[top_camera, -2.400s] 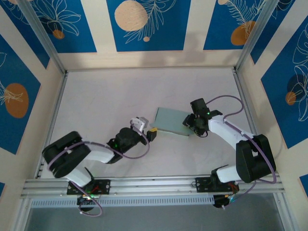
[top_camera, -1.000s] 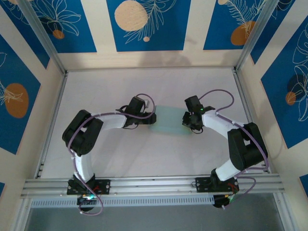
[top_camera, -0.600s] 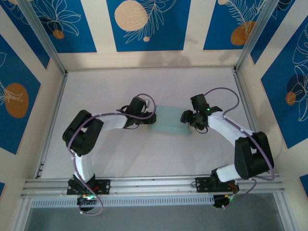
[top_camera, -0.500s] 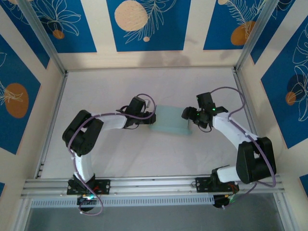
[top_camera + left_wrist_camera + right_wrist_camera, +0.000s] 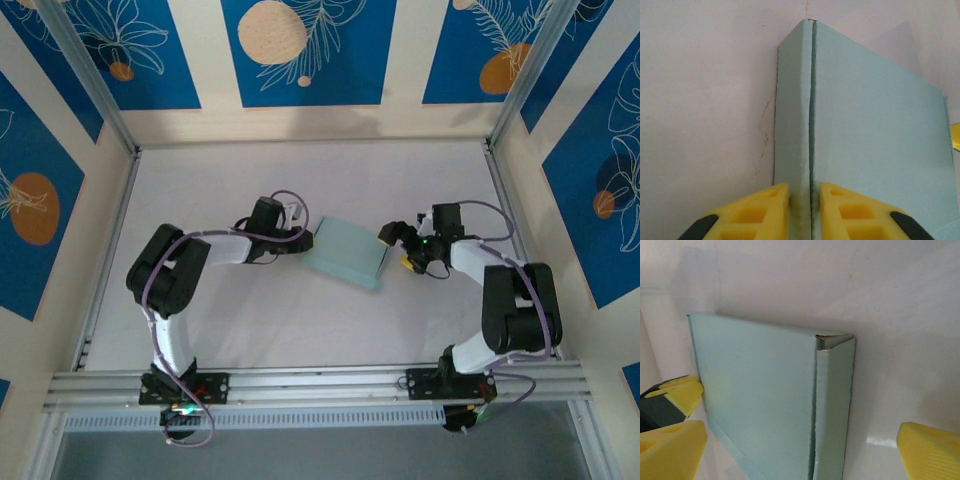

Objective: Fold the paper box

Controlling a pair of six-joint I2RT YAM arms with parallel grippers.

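Note:
The paper box point(image 5: 346, 250) is a flat pale green rectangle lying closed in the middle of the table. My left gripper point(image 5: 303, 229) is at its left end. In the left wrist view the box point(image 5: 870, 140) stretches away from the left gripper point(image 5: 800, 212), whose yellow fingers point(image 5: 760, 210) pinch the narrow side wall. My right gripper point(image 5: 398, 249) stands wide open just off the box's right end, not touching it. The right wrist view has the box point(image 5: 760, 390) ahead of the right gripper point(image 5: 800, 455), and its end flap point(image 5: 832, 405) gapes a little at the top corner.
The white table point(image 5: 300, 330) is fenced by metal rails point(image 5: 110, 250) at the sides and a rail along the near edge point(image 5: 320, 385). Blue patterned walls stand behind. The right gripper's fingertip pokes out beyond the box's far edge.
The right gripper has let go of the box and opened wide. The left gripper has closed on the box's left side wall, and the box has turned slightly.

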